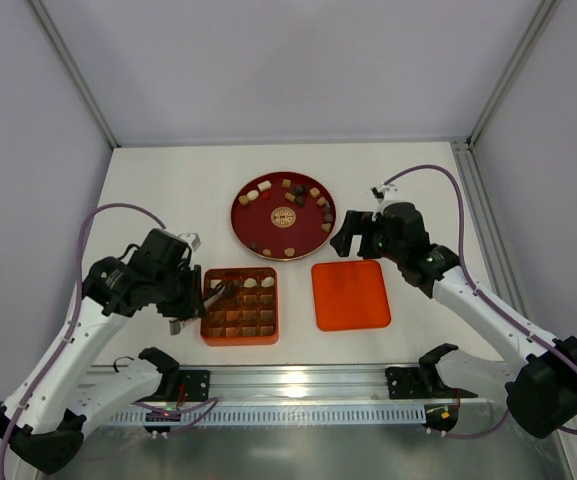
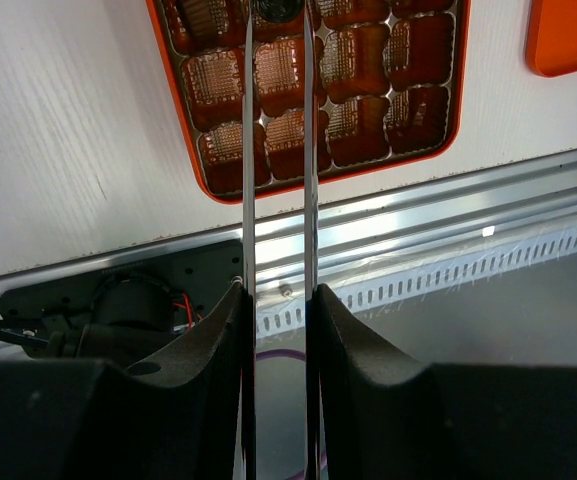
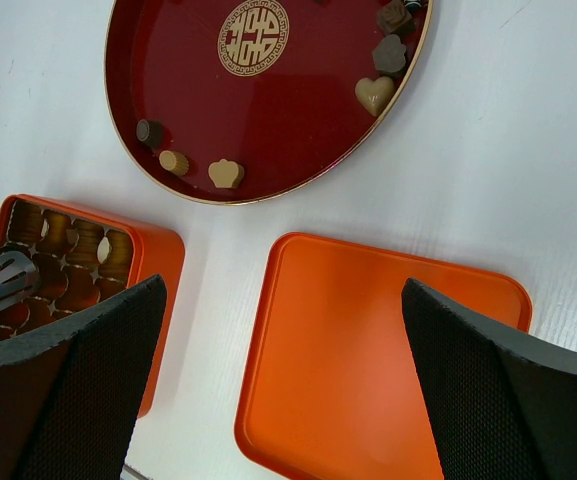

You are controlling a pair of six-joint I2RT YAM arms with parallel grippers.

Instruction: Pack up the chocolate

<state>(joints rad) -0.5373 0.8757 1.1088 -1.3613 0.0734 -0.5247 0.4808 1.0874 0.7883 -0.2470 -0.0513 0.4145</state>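
Left pincer (image 1: pixel 230 289): thin metal arms narrowly apart over the orange square gridded box (image 1: pixel 240 338); I cannot tell if it grips.
Right pincer (image 3: pixel 283 290): released, spread wide above the flat orange lid (image 1: pixel 350 295).
Chocolate (image 3: pixel 226 174): small brown and cream pieces, mostly on the round dark-red plate (image 3: pixel 168 80); a few in the box's far row.

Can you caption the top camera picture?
Left claw and thin metal arms over the orange box; chocolates on the red plate.

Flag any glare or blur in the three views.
Top external: even light, soft shadows, chocolate tiny but distinct. Left wrist: strong glare on the metal rail; near jaws dark, soft. Right wrist: jaws blurred at the bottom; red plate and orange lid sharp.
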